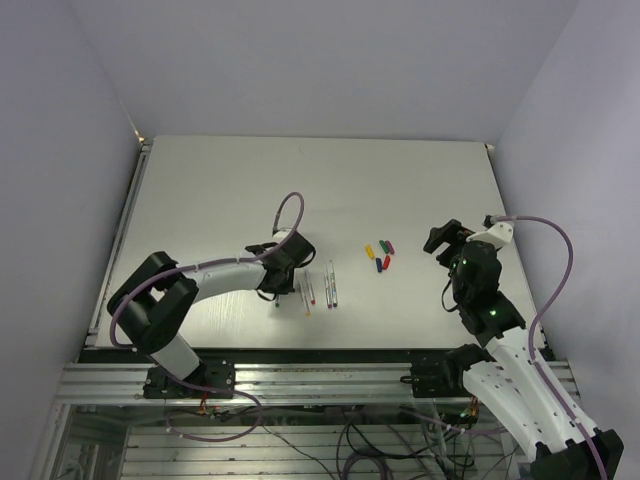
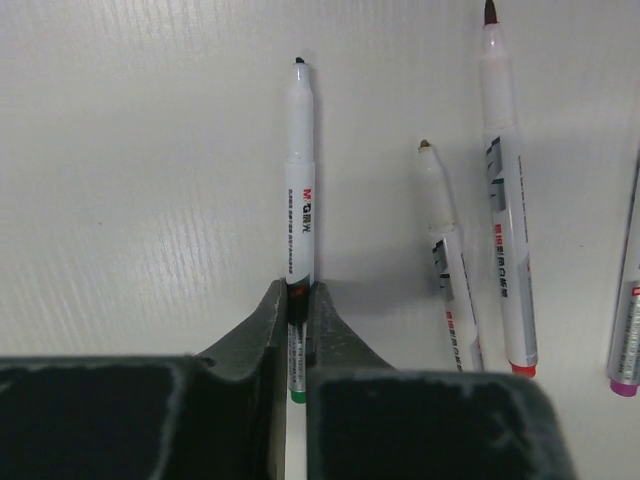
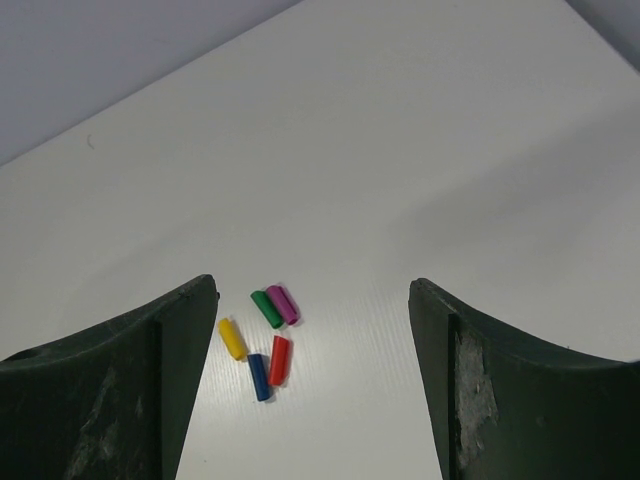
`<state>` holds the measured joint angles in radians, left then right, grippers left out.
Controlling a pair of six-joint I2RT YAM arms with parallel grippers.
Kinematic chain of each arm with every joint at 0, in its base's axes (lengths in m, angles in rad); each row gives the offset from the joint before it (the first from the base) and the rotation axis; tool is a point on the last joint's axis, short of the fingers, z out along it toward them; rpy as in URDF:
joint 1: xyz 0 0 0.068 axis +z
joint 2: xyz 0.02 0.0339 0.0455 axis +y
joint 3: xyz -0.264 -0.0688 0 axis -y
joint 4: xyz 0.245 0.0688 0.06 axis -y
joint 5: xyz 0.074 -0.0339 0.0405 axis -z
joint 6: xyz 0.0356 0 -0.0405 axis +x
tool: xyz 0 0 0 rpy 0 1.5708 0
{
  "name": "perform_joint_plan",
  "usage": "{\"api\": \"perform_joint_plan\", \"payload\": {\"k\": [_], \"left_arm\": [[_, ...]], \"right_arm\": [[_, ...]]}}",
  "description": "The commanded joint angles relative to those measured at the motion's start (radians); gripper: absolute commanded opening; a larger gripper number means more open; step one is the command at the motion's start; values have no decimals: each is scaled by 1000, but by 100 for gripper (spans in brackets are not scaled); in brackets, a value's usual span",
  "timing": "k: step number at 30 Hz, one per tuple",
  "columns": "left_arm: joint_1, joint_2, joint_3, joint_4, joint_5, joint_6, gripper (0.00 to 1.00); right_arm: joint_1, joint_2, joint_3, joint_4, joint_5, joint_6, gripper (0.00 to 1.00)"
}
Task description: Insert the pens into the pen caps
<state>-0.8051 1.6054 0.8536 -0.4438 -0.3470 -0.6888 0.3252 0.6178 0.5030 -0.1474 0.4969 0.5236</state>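
My left gripper is shut on the green pen, gripping it near its green end, dark tip pointing away. I cannot tell if the pen is lifted off the table. Three more pens lie to its right: a yellow one, a red one and a purple one at the frame edge. In the top view the left gripper is beside the pen row. Green, purple, yellow, blue and red caps lie clustered. My right gripper is open and empty, above and right of them.
The white table is walled at the back and sides. The caps lie between the two grippers, and the right gripper hovers to their right. A metal rail runs along the near edge.
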Motion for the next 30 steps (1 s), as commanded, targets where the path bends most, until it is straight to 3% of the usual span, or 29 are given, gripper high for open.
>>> {"api": "perform_joint_plan", "payload": {"k": [1,7,14,21,28,30], "left_arm": [[39,58,-57,-44,14,15,7],[57,80,-97,9,25,26,7],[57,-54,-137,80,45,65,7],[57,-267,-106,45,-14,98,7],[57,-408,-109,43,24,117,7],[57,-456,-137,77,59,116,7]], "right_arm": [[-4,-5,2,-20,2,5,77],[-5,12,13,-43,-9,2,75],[-3,102,23,-45,-111,-61,69],[-3,236,51,0,-219,-99,47],[-3,395,93,66,-300,-130,41],[-1,440,113,81,-320,-136,33]]}}
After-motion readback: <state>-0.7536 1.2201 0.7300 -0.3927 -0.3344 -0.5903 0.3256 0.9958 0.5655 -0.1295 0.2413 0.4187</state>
